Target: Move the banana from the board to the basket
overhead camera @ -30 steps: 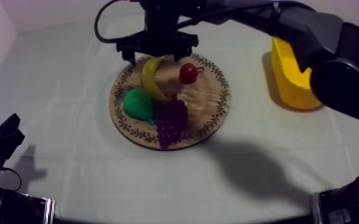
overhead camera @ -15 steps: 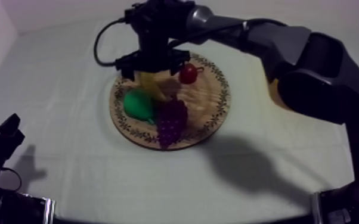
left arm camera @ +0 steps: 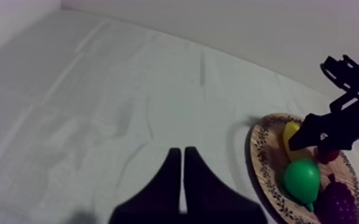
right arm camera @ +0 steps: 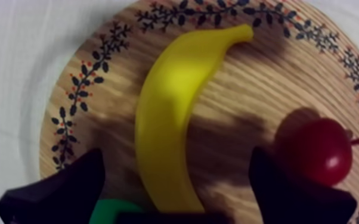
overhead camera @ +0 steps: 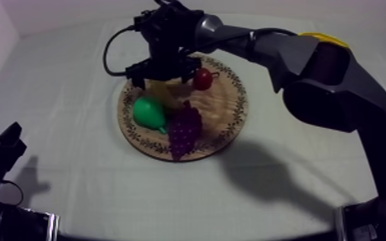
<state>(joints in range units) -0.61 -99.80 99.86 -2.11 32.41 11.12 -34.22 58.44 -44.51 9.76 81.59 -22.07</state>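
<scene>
board [overhead camera: 224, 118]: carries the fruit | basket [overhead camera: 324, 38]: partly behind right arm | right gripper [right arm camera: 179, 179]: spread wide, straddling banana [right arm camera: 170, 113], which lies ungripped on board | left gripper [left arm camera: 182, 154]: clenched empty, parked | risk: fingers nudge pear [overhead camera: 148, 111] or red fruit [right arm camera: 316, 152]; curved banana could squirt out on closing

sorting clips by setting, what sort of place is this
Probably a robot practice bench in a lab rather than a kitchen: a table under plain grey-white cloth, a toy banana on a wooden board, and the right gripper open over it.
</scene>
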